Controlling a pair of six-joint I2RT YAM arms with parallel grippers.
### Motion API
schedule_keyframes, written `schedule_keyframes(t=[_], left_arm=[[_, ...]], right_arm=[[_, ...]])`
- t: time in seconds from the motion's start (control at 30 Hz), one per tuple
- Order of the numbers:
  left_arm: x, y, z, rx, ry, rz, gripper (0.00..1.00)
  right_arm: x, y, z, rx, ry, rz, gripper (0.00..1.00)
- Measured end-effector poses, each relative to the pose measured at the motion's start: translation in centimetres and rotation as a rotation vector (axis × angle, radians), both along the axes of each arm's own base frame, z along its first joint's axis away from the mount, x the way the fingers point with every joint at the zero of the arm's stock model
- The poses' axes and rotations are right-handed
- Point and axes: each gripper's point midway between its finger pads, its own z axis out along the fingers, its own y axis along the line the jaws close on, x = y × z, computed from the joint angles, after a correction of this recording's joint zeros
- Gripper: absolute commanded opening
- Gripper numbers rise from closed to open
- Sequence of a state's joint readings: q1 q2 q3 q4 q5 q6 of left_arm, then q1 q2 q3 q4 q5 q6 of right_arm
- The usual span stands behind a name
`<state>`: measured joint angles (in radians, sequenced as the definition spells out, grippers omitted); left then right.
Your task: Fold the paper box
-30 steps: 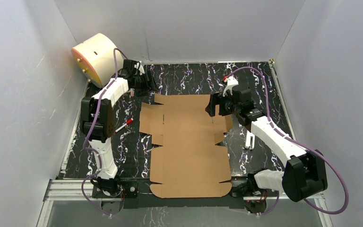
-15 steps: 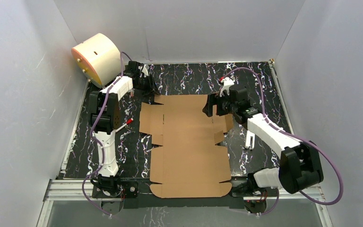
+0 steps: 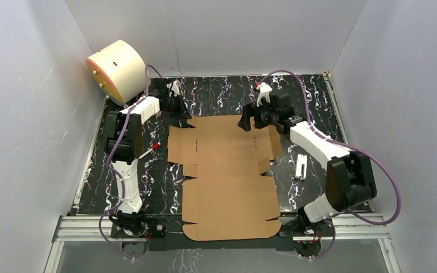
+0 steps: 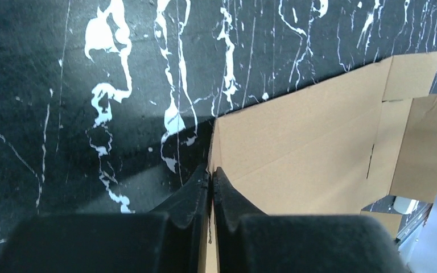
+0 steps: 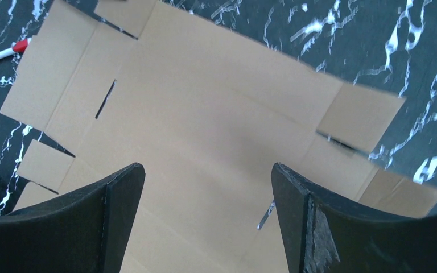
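Observation:
The paper box (image 3: 227, 170) lies flat and unfolded on the black marbled table, a brown die-cut cardboard sheet with flaps and slits. My left gripper (image 3: 183, 116) is at the sheet's far left corner. In the left wrist view its fingers (image 4: 211, 170) are pressed together with the cardboard edge (image 4: 307, 142) between them. My right gripper (image 3: 247, 122) hovers over the far right part of the sheet. In the right wrist view it (image 5: 207, 170) stands wide open above the cardboard (image 5: 205, 102), with nothing between the fingers.
A cream drum with an orange face (image 3: 115, 69) leans in the far left corner. A red-capped marker (image 3: 148, 151) lies left of the sheet, and a small white object (image 3: 300, 166) lies to its right. White walls enclose the table on three sides.
My left gripper has moved to the sheet's far left corner and shut on its edge. My right gripper has moved left and farther back over the sheet, staying open.

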<state>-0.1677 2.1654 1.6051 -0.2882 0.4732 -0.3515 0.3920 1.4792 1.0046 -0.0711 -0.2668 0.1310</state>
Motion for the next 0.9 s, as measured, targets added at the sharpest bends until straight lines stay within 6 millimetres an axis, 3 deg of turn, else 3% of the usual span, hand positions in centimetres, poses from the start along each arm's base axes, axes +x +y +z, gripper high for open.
schedule_keyframes(t=[0.23, 0.47, 0.6, 0.9], left_arm=[[-0.7, 0.4, 2.4, 0.012, -0.148, -0.013, 0.0], [-0.1, -0.5, 4.8, 0.04, -0.315, -0.071, 0.0], [-0.1, -0.9, 5.8, 0.051, -0.382, -0.091, 0.0], [-0.5, -1.5, 11.0, 0.029, -0.587, -0.129, 0.0]], right_arm=[[3.6, 2.1, 2.6, -0.033, -0.081, 0.126, 0.94], [5.0, 2.7, 2.0, -0.06, -0.101, 0.264, 0.95], [7.0, 3.1, 2.4, -0.076, -0.131, 0.333, 0.94], [11.5, 3.4, 1.5, -0.129, -0.172, 0.453, 0.9]])
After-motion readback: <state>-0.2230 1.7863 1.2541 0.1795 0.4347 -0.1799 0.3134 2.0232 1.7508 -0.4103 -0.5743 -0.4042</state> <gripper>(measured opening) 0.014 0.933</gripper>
